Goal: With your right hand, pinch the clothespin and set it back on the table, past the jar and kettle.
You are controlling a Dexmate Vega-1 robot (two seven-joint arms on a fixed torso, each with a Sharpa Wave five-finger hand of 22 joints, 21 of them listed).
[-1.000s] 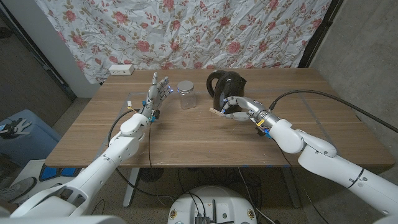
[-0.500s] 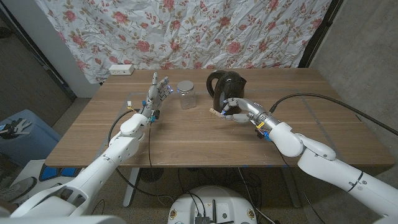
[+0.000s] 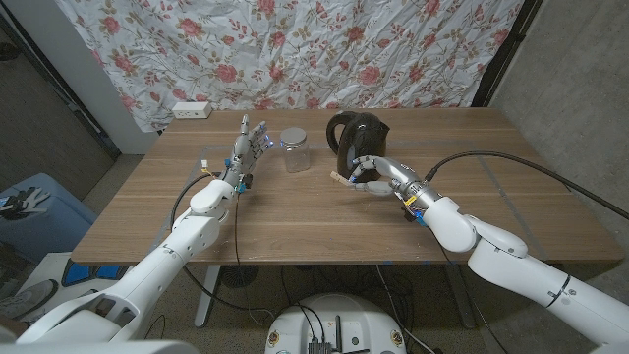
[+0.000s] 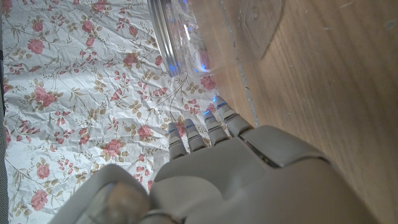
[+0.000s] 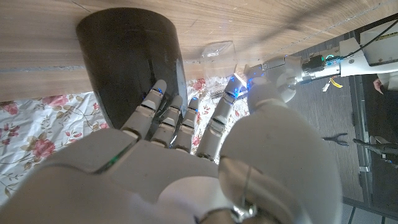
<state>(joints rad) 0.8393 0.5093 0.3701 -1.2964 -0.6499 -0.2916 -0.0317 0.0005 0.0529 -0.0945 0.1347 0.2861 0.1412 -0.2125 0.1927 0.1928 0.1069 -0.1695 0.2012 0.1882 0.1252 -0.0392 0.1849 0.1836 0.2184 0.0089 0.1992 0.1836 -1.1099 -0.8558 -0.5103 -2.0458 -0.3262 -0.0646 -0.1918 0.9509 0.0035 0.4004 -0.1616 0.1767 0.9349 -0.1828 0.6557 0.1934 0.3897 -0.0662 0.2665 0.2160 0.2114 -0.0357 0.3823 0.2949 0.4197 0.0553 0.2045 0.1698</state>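
Head view: right robot hand [image 3: 369,174] at frame centre, fingers curled, pinching clothespin [image 3: 340,178] just in front of black kettle [image 3: 354,139]; left robot hand [image 3: 248,146] upright, fingers spread, holding nothing, beside jar [image 3: 294,148]. Left wrist view: jar cut off by the frame edge. Right wrist view: clothespin hidden behind fingers [image 5: 155,102].

Small wooden clothespin [image 3: 340,177] pinched just before the black kettle [image 3: 352,138].

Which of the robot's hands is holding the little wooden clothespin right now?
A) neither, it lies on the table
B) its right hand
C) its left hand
B: the right hand pinches the clothespin just in front of the black kettle.
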